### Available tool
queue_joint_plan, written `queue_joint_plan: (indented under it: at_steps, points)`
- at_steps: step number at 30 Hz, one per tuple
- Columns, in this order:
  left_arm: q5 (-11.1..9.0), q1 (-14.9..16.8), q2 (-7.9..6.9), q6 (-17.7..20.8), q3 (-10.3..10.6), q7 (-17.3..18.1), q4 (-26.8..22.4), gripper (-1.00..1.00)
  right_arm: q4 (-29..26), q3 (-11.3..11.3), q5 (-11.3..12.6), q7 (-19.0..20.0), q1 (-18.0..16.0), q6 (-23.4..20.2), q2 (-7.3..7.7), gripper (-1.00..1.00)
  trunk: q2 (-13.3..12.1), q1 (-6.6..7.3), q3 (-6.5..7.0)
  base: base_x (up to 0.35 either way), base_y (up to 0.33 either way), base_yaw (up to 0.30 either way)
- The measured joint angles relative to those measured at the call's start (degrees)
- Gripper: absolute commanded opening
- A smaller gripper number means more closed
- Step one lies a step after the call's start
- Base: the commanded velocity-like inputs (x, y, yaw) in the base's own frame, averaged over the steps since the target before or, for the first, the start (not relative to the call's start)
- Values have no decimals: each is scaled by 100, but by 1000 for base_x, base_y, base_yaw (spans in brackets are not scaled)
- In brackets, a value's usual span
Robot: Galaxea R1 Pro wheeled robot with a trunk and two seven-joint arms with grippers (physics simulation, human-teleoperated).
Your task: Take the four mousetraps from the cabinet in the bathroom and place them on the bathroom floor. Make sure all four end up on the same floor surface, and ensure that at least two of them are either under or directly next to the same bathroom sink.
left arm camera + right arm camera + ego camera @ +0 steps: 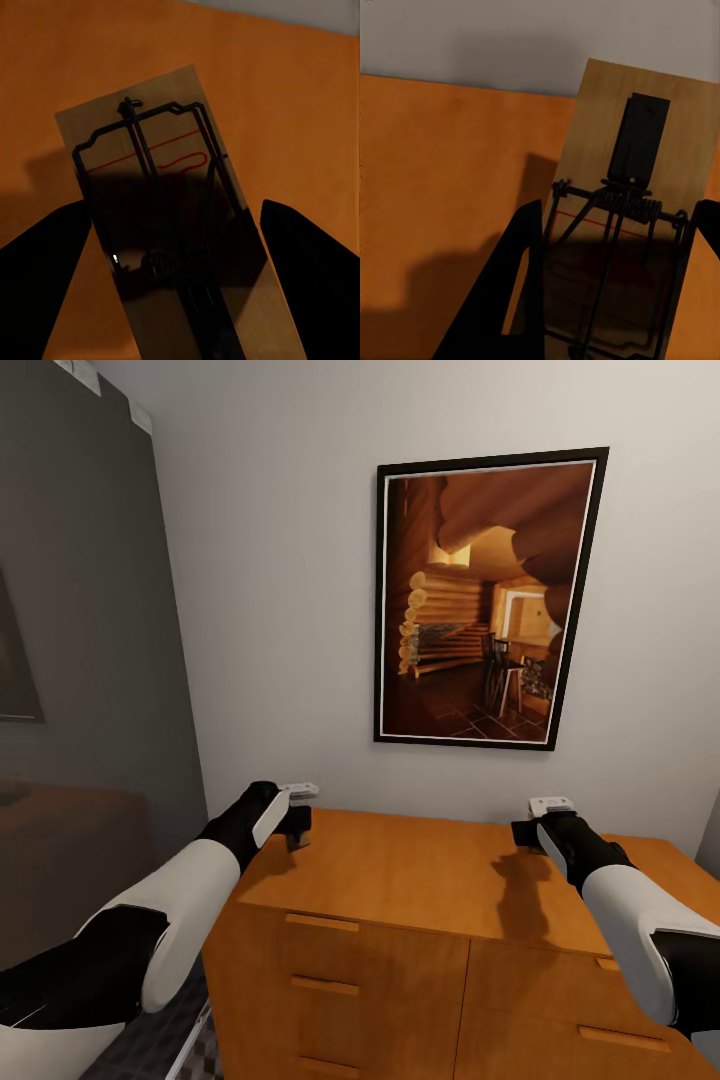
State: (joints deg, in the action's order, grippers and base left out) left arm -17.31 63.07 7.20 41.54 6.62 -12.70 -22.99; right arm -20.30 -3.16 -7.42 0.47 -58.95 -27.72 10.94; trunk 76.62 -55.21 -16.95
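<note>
Gripping flat wooden mousetraps (161, 217) over the smooth orange cabinet (420, 880).

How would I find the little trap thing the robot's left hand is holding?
Look below the big framed log-cabin picture to the orange-brown cabinet. Above its top, at the end nearer the grey wall, the left gripper grips a mousetrap between its jaws. This trap shows a red squiggly line under its black wire bar.

A room in a home, rendered in simulation.
At the frame's centre right a black-framed picture (487, 598) of a log-cabin interior hangs on a pale wall (280, 560); below it stands a low orange-brown wooden cabinet (420, 920) with bar-handled drawers, with a grey wall (90, 660) at left.
</note>
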Motion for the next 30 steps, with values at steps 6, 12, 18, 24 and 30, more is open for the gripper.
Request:
queue_joint_plan:
  at_steps: [6, 12, 18, 24, 30]
  points:
    - [8, 0, 16, -31, -3, 6, -26, -100, 0, -1, 0, 1, 0, 30, 0, -100, 0, -2, 0, -77, 0, 0]
    - [16, 0, 15, -33, 13, 13, -30, -100, 2, -1, 1, 1, 0, 48, -7, -100, 0, -4, 0, -316, 0, 0]
    - [21, 0, 20, -88, 16, 180, -31, -100, 8, -1, 1, 1, 0, 50, -9, -100, 0, -4, 0, -343, 0, 0]
    - [50, 0, 15, -135, 24, 382, -20, -100, 9, -1, 1, 1, 0, 51, -9, -100, 0, -4, 0, -346, 0, 0]
    - [63, 0, 9, -148, 32, 415, 29, -100, 9, 4, 0, 4, 0, 54, -29, -100, 0, -4, 0, -346, 0, 0]
